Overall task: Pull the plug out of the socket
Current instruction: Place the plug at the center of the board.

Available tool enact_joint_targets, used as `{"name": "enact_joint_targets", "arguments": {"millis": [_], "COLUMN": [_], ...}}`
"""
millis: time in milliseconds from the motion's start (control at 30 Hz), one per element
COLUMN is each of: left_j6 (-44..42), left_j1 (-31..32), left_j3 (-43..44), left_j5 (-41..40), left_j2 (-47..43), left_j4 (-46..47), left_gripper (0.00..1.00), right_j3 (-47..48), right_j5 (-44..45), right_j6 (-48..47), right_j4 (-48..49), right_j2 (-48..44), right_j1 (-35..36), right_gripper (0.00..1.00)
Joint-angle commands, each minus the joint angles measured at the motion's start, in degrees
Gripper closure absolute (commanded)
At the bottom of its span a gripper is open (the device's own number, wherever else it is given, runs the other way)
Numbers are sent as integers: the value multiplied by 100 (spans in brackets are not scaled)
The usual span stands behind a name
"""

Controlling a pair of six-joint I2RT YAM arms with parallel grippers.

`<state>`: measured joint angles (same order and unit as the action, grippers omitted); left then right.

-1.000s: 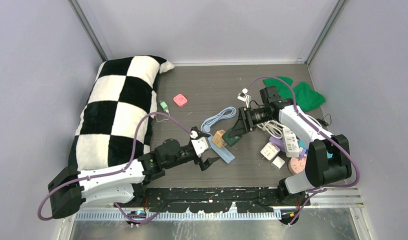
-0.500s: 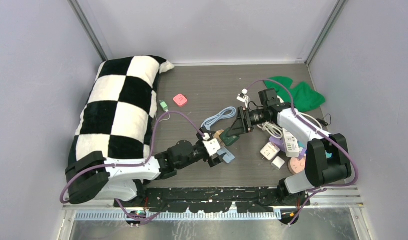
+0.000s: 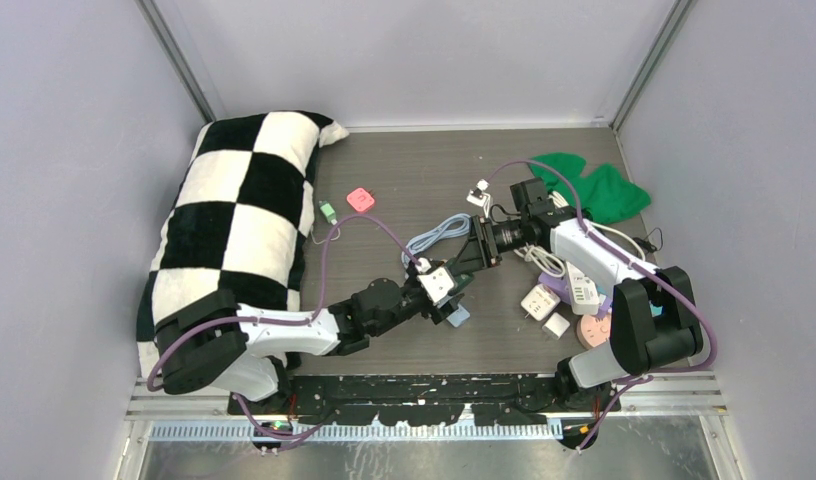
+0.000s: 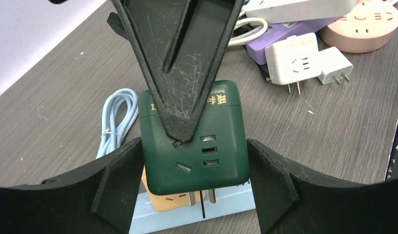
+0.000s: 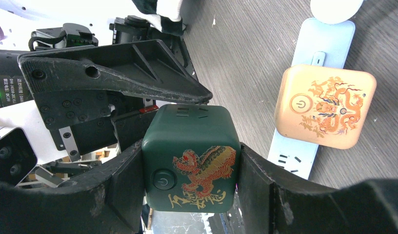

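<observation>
My right gripper (image 5: 189, 161) is shut on a dark green cube plug (image 5: 189, 156) with a dragon print and holds it by two opposite sides. In the left wrist view the green plug (image 4: 194, 141) hangs well above the light blue socket strip (image 4: 226, 207) with its metal prongs bare. Their tips do not touch the strip. An orange cube plug (image 4: 165, 200) sits in the strip beside it. My left gripper (image 4: 194, 161) is open, one finger on each side of the green plug, with small gaps. In the top view both grippers meet at the table's middle (image 3: 462, 275).
A blue cable coil (image 3: 434, 235) lies behind the strip. White adapters (image 3: 540, 300), a purple strip (image 4: 275, 39) and a round pink socket (image 4: 363, 22) lie to the right. A checkered pillow (image 3: 234, 210) fills the left side, a green cloth (image 3: 599, 185) the far right.
My left arm has reached forward and right until its open jaws flank the green plug. My right gripper has kept hold of the plug and shifted slightly left.
</observation>
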<state>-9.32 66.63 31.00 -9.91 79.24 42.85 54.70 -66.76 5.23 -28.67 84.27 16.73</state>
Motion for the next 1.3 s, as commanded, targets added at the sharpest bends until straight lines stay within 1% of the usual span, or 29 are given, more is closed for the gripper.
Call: {"name": "enact_joint_targets", "arguments": {"millis": [0, 133, 200, 233, 267, 300, 333, 367, 433, 500, 633, 667, 700, 833, 967, 1033, 1167, 1267], "left_j6": [300, 372, 400, 416, 437, 444, 455, 462, 481, 532, 746, 831, 895, 1407, 1865, 2184, 2772, 3080], "left_j1": [25, 26, 28, 28, 24, 28, 20, 25, 25, 20, -1, -23, -56, -223, -554, -740, -1187, -1477], "left_j3": [230, 248, 243, 239, 233, 222, 215, 202, 173, 151, 117, 92, 72, -33, -135, -198, -263, -188], "left_j5": [-258, -300, -301, -302, -290, -273, -262, -232, -199, -178, -195, -188, -175, -49, 465, 519, 524, 293], "left_j2": [122, 153, 149, 145, 145, 138, 131, 133, 110, 100, 93, 90, 73, -76, -350, -527, -1061, -1460], "left_j4": [492, 498, 501, 497, 508, 505, 498, 501, 503, 488, 403, 400, 392, 225, -171, -422, -1168, -1944], "left_gripper": [27, 37, 48, 57, 70, 82, 92, 98, 100, 100, 100, 100, 100, 100, 100, 100, 100, 100], "right_j3": [-3, 6, 5, 6, 6, 6, 6, 6, 6, 6, -16, -31, -48, -75, -16, 32, 70, 74], "right_j5": [-224, -223, -223, -219, -223, -223, -219, -220, -215, -194, -103, -58, -34, -32, -30, -30, -2, -2], "right_j6": [94, 87, 84, 83, 71, 63, 52, 49, 32, -11, -121, -141, -157, -209, -365, -474, -674, -699], "right_j4": [176, 177, 170, 169, 168, 161, 153, 147, 128, 97, -14, -24, -25, -41, -167, -276, -437, -453], "right_j2": [-16, 1, 13, 19, 19, 23, 26, 28, 22, 8, -59, -81, -120, -174, -166, -161, -171, -174], "right_j1": [33, 54, 60, 60, 63, 72, 72, 71, 69, 69, 74, 71, 76, 70, 59, 50, 41, 6], "right_gripper": [98, 96, 93, 91, 89, 87, 82, 79, 68, 52, 12, 5, 1, 0, 0, 0, 0, 0]}}
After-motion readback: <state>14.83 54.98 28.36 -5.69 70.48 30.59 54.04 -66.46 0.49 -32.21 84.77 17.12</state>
